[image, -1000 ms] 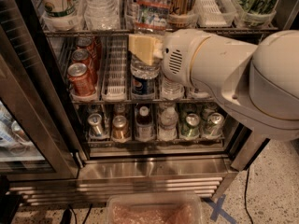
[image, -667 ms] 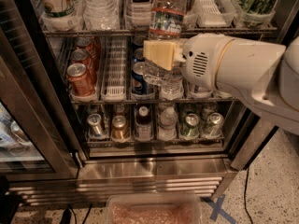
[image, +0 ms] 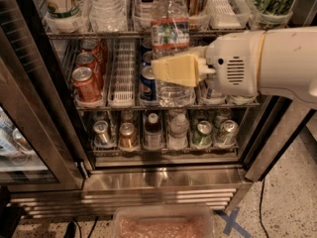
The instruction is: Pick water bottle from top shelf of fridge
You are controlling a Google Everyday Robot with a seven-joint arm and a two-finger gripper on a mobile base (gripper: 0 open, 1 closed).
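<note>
The water bottle [image: 170,33] is a large clear ribbed bottle with a white cap and a white label with a red band. It stands upright in front of the racks, its base level with the middle rack. My gripper [image: 171,71] comes in from the right and is shut on the bottle's middle, with a tan finger [image: 178,69] across its front. The top shelf [image: 99,34] is a wire rack with clear lane trays holding other bottles and a tall can. The fridge [image: 158,182] has a shiny steel base.
Red cans [image: 85,83] and a blue can [image: 147,86] stand on the middle rack. Short cans and small bottles [image: 178,130] fill the lower rack. The open glass door [image: 29,113] stands at the left. A pink tray [image: 163,224] and blue tape [image: 230,221] lie on the floor.
The gripper has drawn the water bottle out from the top shelf and lower, toward the camera. The arm has turned and sits higher in the view.
</note>
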